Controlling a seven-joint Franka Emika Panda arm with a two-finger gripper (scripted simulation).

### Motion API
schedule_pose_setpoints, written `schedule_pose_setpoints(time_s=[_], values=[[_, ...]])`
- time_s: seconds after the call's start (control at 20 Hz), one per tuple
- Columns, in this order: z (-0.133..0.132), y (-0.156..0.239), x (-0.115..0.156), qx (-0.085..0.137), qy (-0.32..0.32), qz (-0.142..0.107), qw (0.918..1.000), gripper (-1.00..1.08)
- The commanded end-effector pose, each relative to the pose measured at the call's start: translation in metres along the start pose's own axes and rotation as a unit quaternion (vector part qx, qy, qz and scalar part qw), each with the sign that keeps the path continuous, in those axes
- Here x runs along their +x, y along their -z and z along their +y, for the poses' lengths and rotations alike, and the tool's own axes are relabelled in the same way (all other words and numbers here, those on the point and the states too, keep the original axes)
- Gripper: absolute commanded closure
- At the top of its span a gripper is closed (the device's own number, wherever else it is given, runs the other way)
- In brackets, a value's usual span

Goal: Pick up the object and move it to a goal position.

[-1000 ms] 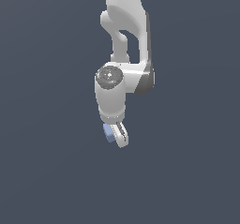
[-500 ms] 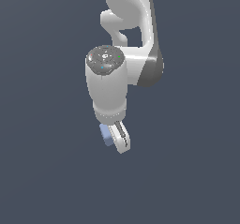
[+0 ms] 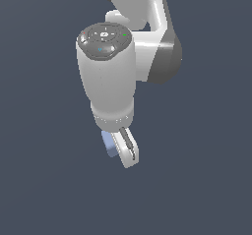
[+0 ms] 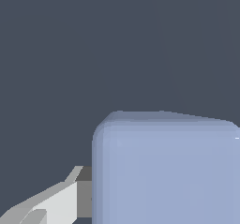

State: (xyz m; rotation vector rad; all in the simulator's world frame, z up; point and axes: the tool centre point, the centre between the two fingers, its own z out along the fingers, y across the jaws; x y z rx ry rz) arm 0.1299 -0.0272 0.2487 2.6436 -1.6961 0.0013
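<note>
1. The small pale periwinkle-blue cube (image 3: 109, 144) is plain and matte, with softly rounded edges and no markings. In the wrist view the cube (image 4: 166, 169) fills much of the picture, its flat face evenly shaded and its corners bevelled.
2. The glossy white robot arm (image 3: 106, 76) is a smooth, rounded cylinder with a dark grey cap bearing small coloured marks. A dark grey joint band sits on the exterior view's right of it.
3. The white gripper (image 3: 119, 149) hangs below the arm's end. One white finger (image 3: 127, 150) with a dark strip along it lies against the cube on the exterior view's right.
4. In the wrist view a white angular finger (image 4: 56, 204) with a grey pad touches the cube's side.
5. The jaws stand wide apart, clamped on the cube, which sits between them, beneath the wrist.
6. The second finger is hidden behind the cube in the exterior view and falls outside the wrist view.
7. The cube is cut off by the wrist picture's edges.
8. The surroundings are uniform dark slate-grey, so no surface can be made out and whether the cube rests on anything cannot be told.
</note>
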Motion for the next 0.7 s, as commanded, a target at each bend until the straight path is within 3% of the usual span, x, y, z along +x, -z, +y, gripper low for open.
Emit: schedule_pose_setpoints(time_s=[0.0,0.65], values=[[-0.004,0.008,0.002,0.000,0.000,0.000,1.0000,1.08],[-0.013,0.022,0.006,0.000,0.000,0.000,1.0000,1.08]])
